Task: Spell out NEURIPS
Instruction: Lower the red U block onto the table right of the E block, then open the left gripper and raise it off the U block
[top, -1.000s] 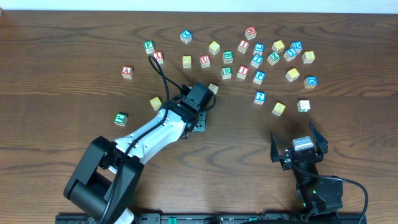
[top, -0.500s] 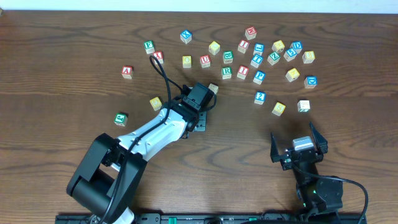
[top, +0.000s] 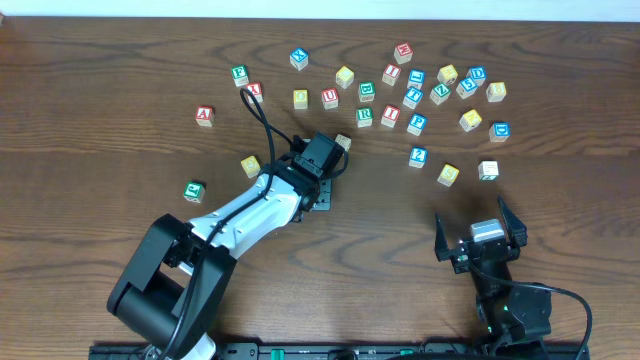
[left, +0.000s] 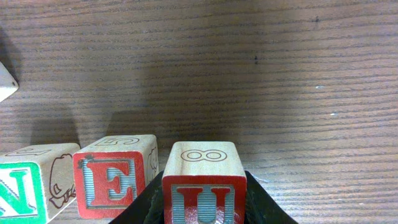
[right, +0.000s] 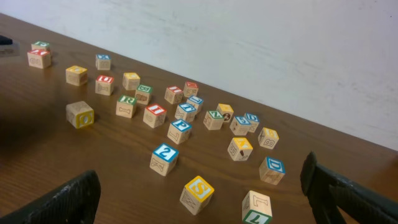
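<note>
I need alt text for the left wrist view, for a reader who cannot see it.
The left gripper holds a wooden U cube, its red letter side facing the camera, at the bottom centre. Left of it in the picture, an E cube and an N cube stand in a row on the brown wooden table.

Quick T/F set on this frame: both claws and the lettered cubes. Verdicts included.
1. The left claw is shut on the U cube. True.
2. The right claw holds a cube. False: it is open and empty.
3. The E cube stands between the N cube and the U cube. True.
4. The E cube's letter face is blue. False: it is red.
5. The S cube stands in that row. False: it lies apart, in front of the right claw.
</note>
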